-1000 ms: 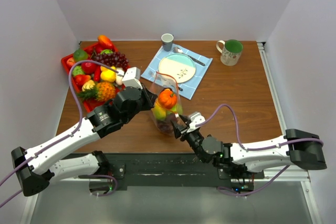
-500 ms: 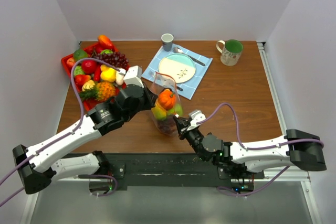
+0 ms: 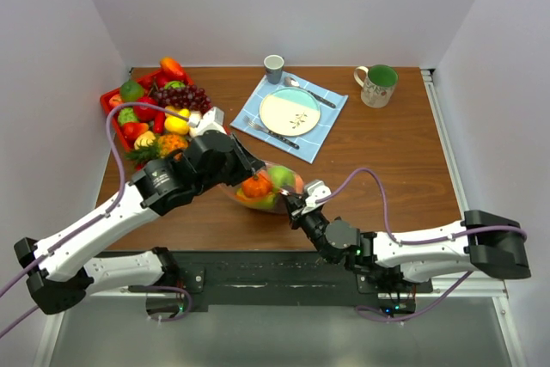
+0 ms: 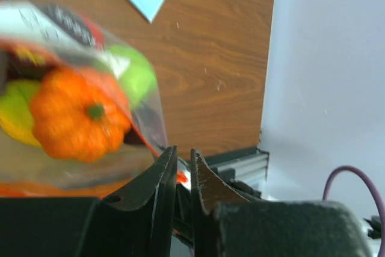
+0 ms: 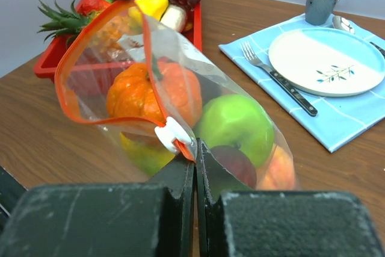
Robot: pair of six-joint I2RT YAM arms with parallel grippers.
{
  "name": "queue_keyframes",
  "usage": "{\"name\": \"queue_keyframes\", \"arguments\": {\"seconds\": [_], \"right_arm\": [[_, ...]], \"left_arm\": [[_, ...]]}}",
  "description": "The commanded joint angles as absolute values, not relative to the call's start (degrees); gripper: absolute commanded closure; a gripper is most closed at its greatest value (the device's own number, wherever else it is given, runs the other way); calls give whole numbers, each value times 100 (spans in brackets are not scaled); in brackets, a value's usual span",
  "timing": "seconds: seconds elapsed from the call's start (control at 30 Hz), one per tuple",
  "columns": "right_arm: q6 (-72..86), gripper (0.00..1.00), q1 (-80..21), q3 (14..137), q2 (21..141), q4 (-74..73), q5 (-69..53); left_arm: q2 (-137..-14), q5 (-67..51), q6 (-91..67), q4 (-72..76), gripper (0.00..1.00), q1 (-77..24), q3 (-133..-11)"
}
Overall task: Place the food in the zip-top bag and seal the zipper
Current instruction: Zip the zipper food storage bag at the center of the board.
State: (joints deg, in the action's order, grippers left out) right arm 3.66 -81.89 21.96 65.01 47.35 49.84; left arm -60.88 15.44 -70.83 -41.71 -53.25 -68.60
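Note:
The zip-top bag lies tipped on the wood between my two grippers, mouth gaping toward the left. Its food shows in the right wrist view: an orange pumpkin, a green apple, a dark red fruit and a peach piece. My right gripper is shut on the bag's near corner, just below the white slider of the orange-red zipper. My left gripper is at the mouth's far end. Its jaws stand a narrow gap apart, with the zipper strip showing in that gap.
A red tray at the back left holds more food: grapes, a pineapple and others. A blue napkin with plate and cutlery lies behind the bag. A small cup and a mug stand at the back.
The bag has dropped from upright to lying tipped over. My right gripper has closed on its near corner. My left gripper's jaws have parted slightly, and the left arm has shifted sideways.

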Motion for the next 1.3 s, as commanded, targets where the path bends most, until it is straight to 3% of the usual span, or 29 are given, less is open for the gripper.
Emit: {"name": "queue_keyframes", "arguments": {"seconds": [0.0, 0.47, 1.27], "right_arm": [[378, 100, -8174, 2496, 6565, 5001, 5036], [474, 100, -8174, 2470, 6504, 4948, 4948], [642, 100, -8209, 2373, 6539, 4781, 4904]], "left_arm": [[-6222, 1345, -8269, -4228, 79, -5905, -6645], [-6486, 1881, -9474, -4316, 64, -6609, -6592], [-6442, 2338, -9896, -4017, 66, -6627, -6337]]}}
